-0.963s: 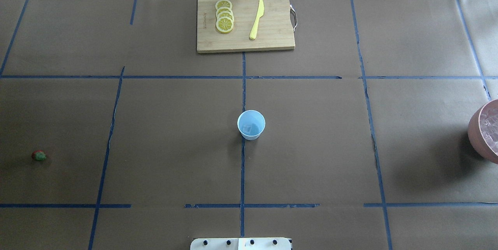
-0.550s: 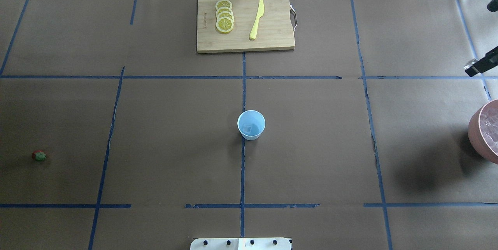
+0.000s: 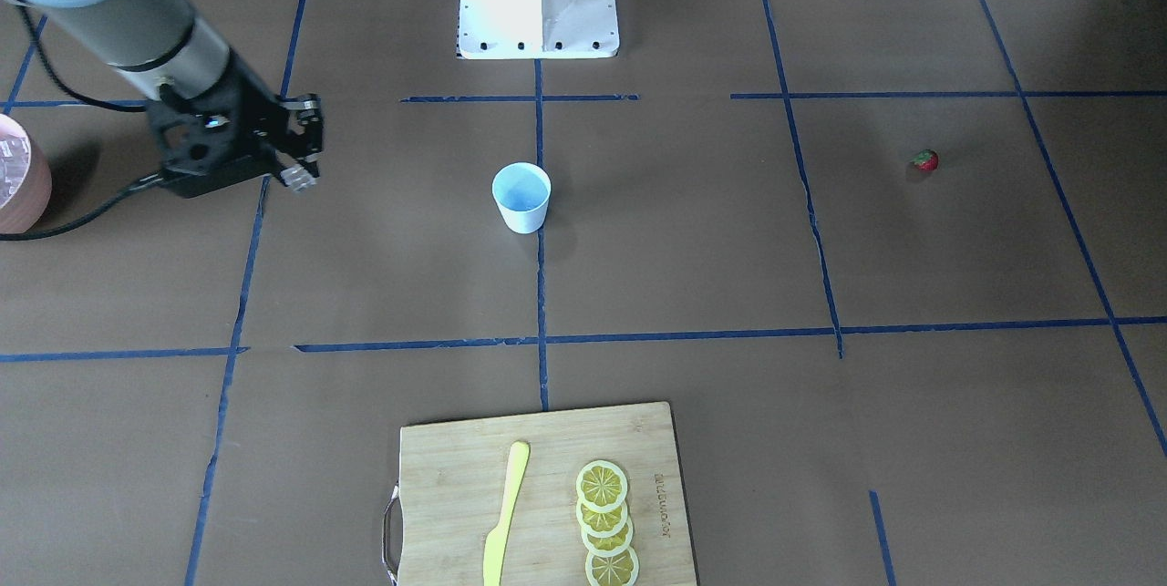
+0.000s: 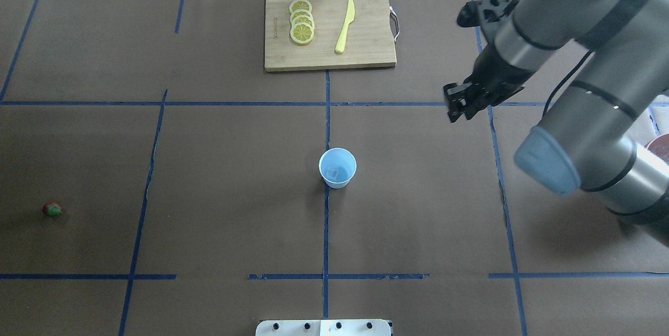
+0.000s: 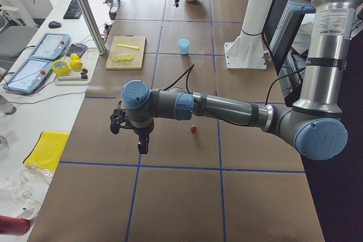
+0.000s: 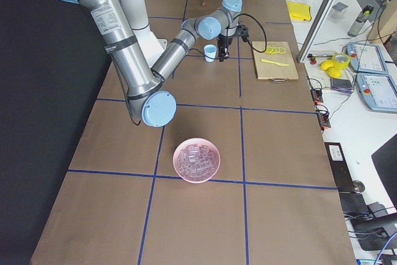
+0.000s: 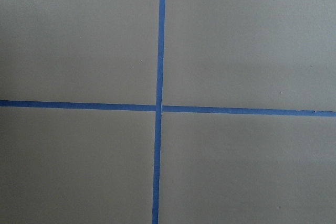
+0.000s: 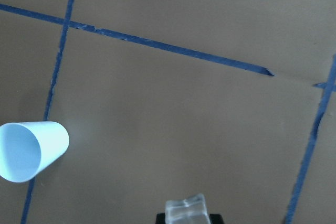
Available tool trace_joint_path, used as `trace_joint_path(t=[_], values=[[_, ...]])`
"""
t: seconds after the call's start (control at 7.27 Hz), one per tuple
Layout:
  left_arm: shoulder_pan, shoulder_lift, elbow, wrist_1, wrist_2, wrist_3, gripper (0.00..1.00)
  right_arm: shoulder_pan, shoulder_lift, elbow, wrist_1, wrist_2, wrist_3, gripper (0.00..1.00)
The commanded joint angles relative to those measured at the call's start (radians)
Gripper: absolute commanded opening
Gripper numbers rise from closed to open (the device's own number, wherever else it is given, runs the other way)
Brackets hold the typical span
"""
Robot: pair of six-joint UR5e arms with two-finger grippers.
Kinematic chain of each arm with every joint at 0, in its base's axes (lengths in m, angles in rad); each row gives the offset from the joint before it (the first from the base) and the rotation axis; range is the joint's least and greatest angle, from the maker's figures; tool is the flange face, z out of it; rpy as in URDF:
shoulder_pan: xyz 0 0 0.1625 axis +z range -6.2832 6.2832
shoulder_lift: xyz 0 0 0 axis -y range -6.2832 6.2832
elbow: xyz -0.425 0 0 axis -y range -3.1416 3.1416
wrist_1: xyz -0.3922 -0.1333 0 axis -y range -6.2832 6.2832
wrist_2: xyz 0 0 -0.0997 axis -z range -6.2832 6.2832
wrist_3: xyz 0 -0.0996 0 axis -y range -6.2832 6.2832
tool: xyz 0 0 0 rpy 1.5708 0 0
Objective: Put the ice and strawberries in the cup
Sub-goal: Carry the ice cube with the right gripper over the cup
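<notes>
The pale-blue cup (image 4: 337, 168) stands upright at the table's centre, with one ice cube (image 4: 332, 172) inside. My right gripper (image 4: 456, 111) hovers to the cup's far right, shut on a clear ice cube (image 8: 185, 211); the cube also shows in the front view (image 3: 295, 177). The cup shows at the left edge of the right wrist view (image 8: 26, 150). The strawberry (image 4: 52, 209) lies far left on the table. My left gripper (image 5: 142, 147) shows only in the left side view, above the table near the strawberry (image 5: 194, 129); I cannot tell whether it is open or shut.
A pink bowl (image 6: 196, 159) full of ice cubes sits at the right end of the table, mostly hidden by my right arm in the overhead view. A wooden cutting board (image 4: 366, 38) with lemon slices (image 4: 301, 21) and a yellow knife (image 4: 345, 26) lies beyond the cup.
My right arm has swung in from the right edge of the overhead view, carrying its gripper left towards the cup. The cup and strawberry have not moved.
</notes>
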Motion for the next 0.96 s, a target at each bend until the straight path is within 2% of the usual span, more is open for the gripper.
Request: trace_joint_path(t=[0.0,0.41,0.55,0.83], values=[[0.004,0.0,0.006,-0.005,0.0,-0.002,1.0,-0.192,0.133,-0.06,0.004,-0.176,0.253,0.0],[0.006,0.0,0.006,-0.006,0.0,-0.001,1.0,-0.295,0.303,-0.274,0.009,-0.254,0.337,0.0],[0.006,0.0,0.008,-0.006,0.0,-0.002,1.0,-0.297,0.316,-0.311,0.053,-0.26,0.342,0.0],[0.006,0.0,0.01,-0.006,0.0,-0.002,1.0,-0.302,0.316,-0.333,0.064,-0.262,0.343,0.01]])
